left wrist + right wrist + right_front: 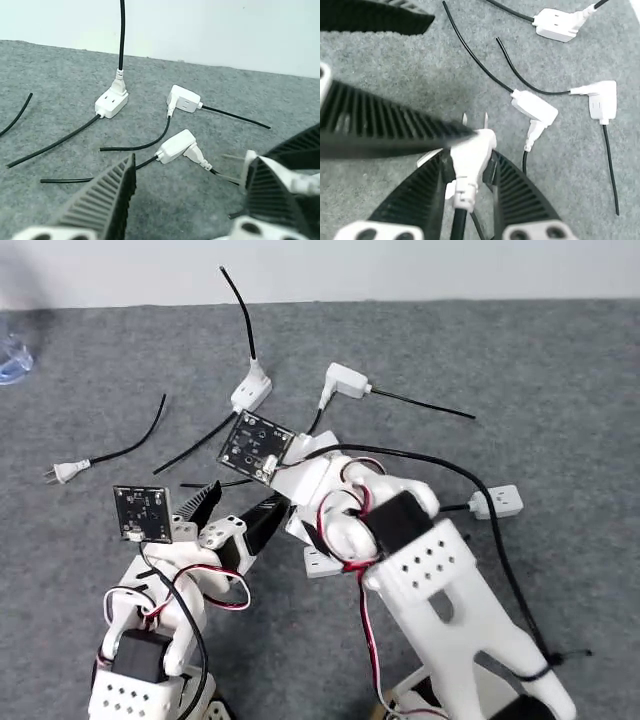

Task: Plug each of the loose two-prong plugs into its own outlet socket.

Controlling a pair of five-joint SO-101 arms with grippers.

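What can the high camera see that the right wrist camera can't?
Only the high view: a loose white two-prong plug on a short black cord at one side, and a white outlet block at the other. Only the right wrist view: a white two-prong plug clamped in the right gripper, prongs bare. Both: the grey felt table and the white right-angle plug.
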